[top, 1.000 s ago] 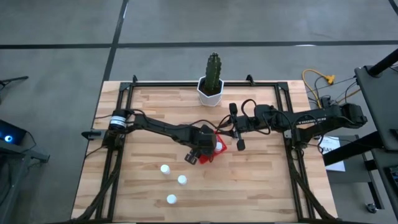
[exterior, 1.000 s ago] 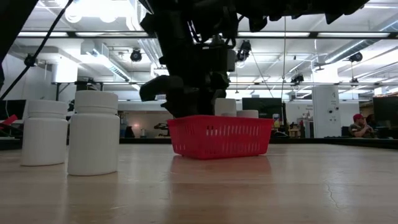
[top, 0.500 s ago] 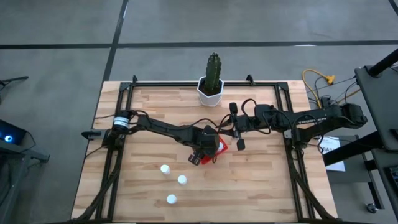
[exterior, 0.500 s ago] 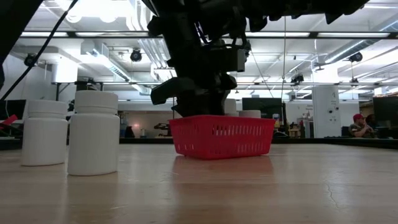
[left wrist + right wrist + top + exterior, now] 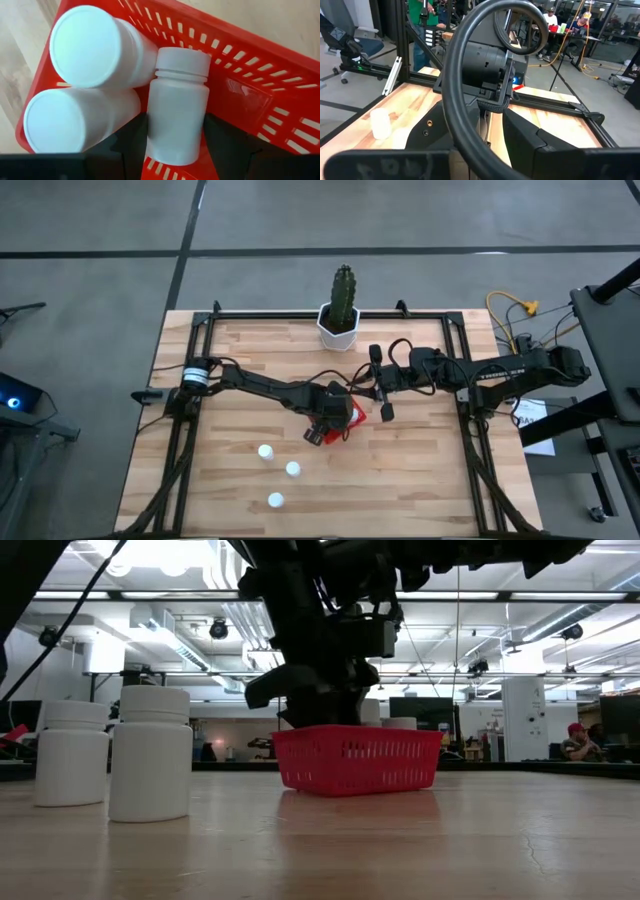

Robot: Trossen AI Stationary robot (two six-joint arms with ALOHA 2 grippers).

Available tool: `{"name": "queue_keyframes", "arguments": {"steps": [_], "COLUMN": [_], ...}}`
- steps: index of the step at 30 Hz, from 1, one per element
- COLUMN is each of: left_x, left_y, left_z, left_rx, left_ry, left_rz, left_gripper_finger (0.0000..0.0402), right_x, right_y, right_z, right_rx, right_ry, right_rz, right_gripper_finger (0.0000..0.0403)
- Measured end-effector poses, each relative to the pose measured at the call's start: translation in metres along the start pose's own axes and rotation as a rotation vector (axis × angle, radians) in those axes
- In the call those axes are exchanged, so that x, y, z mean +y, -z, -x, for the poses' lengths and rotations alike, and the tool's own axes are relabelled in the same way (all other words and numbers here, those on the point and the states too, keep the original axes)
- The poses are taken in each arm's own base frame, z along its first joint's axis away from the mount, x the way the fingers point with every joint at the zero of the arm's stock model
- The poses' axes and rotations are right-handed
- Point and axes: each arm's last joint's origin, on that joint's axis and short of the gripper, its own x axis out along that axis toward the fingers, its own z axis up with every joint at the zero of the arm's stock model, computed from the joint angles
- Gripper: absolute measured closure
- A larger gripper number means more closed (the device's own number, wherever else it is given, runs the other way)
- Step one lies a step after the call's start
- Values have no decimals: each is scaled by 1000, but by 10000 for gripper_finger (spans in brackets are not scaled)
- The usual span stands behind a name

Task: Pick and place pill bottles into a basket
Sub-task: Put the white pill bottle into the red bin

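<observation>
My left pincer (image 5: 330, 423) stands over the red basket (image 5: 352, 416) near the middle of the desk (image 5: 420, 480), its arm reaching in from the left edge. My left wrist view shows both dark fingers (image 5: 131, 145) set against the sides of one pill bottle (image 5: 177, 107); this pincer is clamped on that bottle, which lies inside the basket (image 5: 260, 95) with its cap toward the meshed wall. Two further bottles (image 5: 95, 47) are in the same basket, side by side and touching the held one (their round caps face the camera). From the low view the basket (image 5: 357, 757) sits flat on the desk with white caps just showing above its rim, and my left arm comes down on it from above.

Three pill bottles remain outside the basket, standing upright toward the front edge of the desk: one (image 5: 265, 451) nearest the left side, one (image 5: 292, 469) just to its right, and one (image 5: 275, 500) closest to the front edge. Two of them (image 5: 150, 752) show large at the left of the low view, close together.

Behind the basket, at the back edge, stands a cactus in a white pot (image 5: 339, 327).

My right pincer (image 5: 383, 409) waits just to the right of the basket, its arm stretched in from the right edge. Whether its fingers are apart or together I cannot tell.
</observation>
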Motion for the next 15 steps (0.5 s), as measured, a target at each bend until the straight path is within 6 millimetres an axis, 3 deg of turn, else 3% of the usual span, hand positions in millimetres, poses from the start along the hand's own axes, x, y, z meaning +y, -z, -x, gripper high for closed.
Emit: {"name": "queue_keyframes", "arguments": {"steps": [10,15], "left_x": [0,-1], "left_y": [-1,-1], "left_z": [-6,-2], "left_rx": [-11,-20], "left_ry": [8,25], "left_rz": [27,66], "left_gripper_finger": [231,259], "right_x": [0,0], "right_y": [0,0], "right_z": [0,0], "right_rx": [-1,-1], "right_ry": [0,-3], "right_rz": [1,3], "right_gripper_finger": [335,337]}}
